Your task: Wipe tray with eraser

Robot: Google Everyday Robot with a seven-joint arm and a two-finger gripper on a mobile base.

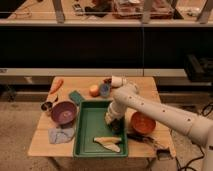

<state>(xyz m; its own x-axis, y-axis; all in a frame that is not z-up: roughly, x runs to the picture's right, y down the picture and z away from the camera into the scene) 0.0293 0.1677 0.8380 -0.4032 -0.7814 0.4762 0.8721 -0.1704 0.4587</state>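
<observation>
Well, the only camera view shows the white arm [165,116] entering from the lower right of the frame. It rises up and left to a bent elbow near the middle of the picture, just below a white cup [117,80]. From that bend the forearm drops steeply, so the gripper [114,121] points down over the right side of the tray [89,125]. Its fingers are closed on the eraser [117,126], a small dark block at the tip, low against the tray floor beside the right rim.

The green tray lies at the front centre of a wooden table [42,144]. Two pale long pieces [107,143] rest in its lower right part, apart from the gripper.

- Left of the tray stand a purple bowl [64,112] and a small metal cup [47,106], with a grey-blue cloth [61,134] below them.
- Farther back lie a carrot [56,85], a dark-green pad [76,96], an orange fruit [94,90] and a blue round thing [104,90].
- Right of the tray an orange bowl [143,122] sits partly behind the arm, and a black-handled tool [146,139] lies just below it.

The floor [20,120] is pale and speckled. Behind the table runs a long dark counter front [75,50], with cluttered shelves along the top of the frame.
</observation>
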